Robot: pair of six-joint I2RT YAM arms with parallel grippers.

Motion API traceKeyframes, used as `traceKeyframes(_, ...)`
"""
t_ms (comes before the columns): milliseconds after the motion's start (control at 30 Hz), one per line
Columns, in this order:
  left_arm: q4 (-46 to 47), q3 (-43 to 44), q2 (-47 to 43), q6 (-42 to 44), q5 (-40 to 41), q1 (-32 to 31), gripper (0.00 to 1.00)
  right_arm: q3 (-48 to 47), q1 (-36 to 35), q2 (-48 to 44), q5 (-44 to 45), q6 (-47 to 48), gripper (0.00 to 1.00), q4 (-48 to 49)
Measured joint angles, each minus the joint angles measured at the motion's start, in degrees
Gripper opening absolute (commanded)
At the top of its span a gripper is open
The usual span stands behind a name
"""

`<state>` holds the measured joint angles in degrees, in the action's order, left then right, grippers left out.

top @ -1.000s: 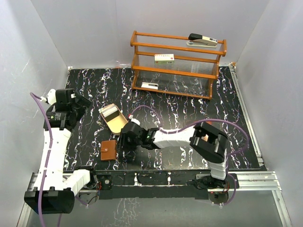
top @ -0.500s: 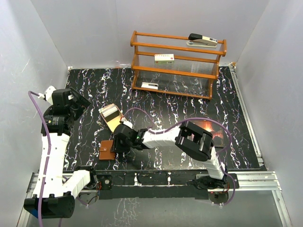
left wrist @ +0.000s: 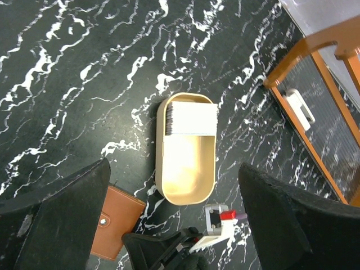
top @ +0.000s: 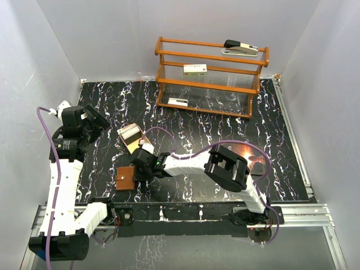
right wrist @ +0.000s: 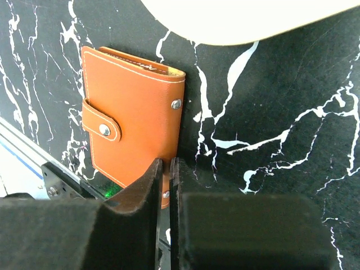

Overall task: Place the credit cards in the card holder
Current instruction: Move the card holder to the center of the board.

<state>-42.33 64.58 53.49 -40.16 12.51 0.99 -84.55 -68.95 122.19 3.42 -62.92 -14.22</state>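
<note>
R gripper (right wrist: pixel 167 162) low at rt edge of card holder (right wrist: pixel 135 112), fingers squeezed to a thin slit; can't tell if leather's nipped btwn them; holder strapped closed, flat on black marbled tabletop (top: pixel 225 124) nr front edge, just beside tan tray (left wrist: pixel 160 169); credit cards (left wrist: pixel 193 117) stacked at tray's far end; L gripper (left wrist: pixel 173 169) spread wide, empty, above tray.
</note>
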Motion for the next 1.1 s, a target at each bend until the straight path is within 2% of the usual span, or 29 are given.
traceKeyframes(200, 1.6, -0.9, 0.0, 3.5, -6.8, 0.0, 0.92, 0.6, -0.1, -0.7, 0.8, 2.3, 0.00, 0.3)
traceKeyframes(633, 1.0, -3.9, 2.4, 8.4, -16.8, 0.0, 0.87, 10.9, 0.6, -10.9, 4.4, 9.7, 0.00, -1.8)
traceKeyframes(733, -0.1, -5.5, 2.5, 7.9, -17.0, 0.0, 0.87, 11.1, 0.9, -11.9, 2.9, 10.6, 0.19, -1.8)
traceKeyframes(867, -0.4, -5.6, 0.6, 6.9, -16.5, 0.0, 0.88, 9.4, 0.8, -11.8, 1.2, 9.3, 0.34, -2.1)
traceKeyframes(967, -1.5, -3.7, -1.0, 6.5, -15.0, 0.0, 0.89, 7.1, 0.5, -10.9, 0.4, 7.9, 0.38, -1.4)
traceKeyframes(1100, -3.1, 2.9, -1.2, 6.1, -10.8, 0.0, 0.90, 2.4, -0.3, -7.5, -0.2, 7.1, 0.44, -0.5)
